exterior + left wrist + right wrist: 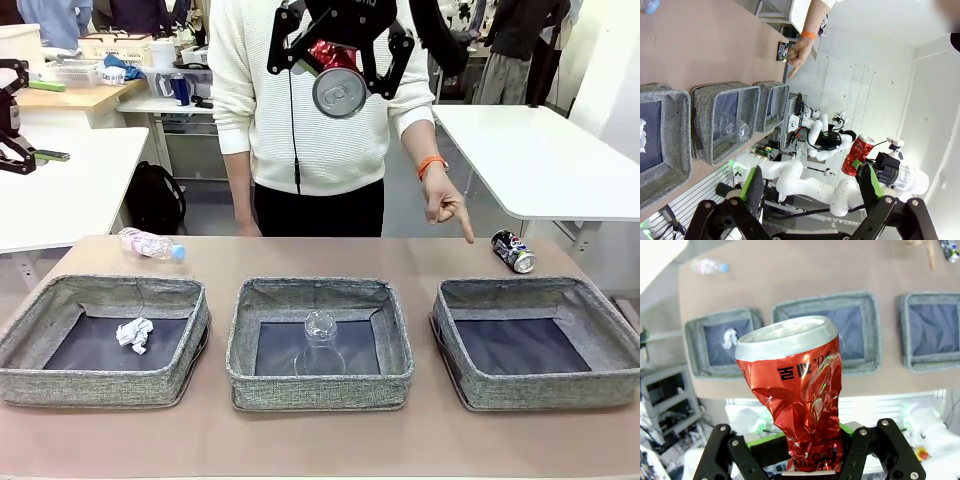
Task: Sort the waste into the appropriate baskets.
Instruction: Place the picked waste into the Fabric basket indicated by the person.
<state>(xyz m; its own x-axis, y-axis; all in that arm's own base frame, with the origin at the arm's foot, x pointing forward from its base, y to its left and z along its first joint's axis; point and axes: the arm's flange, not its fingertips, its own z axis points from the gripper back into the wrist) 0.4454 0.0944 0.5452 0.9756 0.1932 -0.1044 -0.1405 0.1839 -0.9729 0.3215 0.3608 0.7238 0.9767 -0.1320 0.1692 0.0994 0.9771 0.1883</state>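
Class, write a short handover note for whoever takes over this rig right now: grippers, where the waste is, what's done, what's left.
Grippers: right gripper shut on the crushed red can, high above the table; left gripper open, empty.
Done: paper ball in the left basket, plastic cup in the middle basket.
On the table: bottle behind the left basket; dark blue can behind the right basket, near the person's hand, which points down.
Left: bin the red can, bottle and dark blue can.
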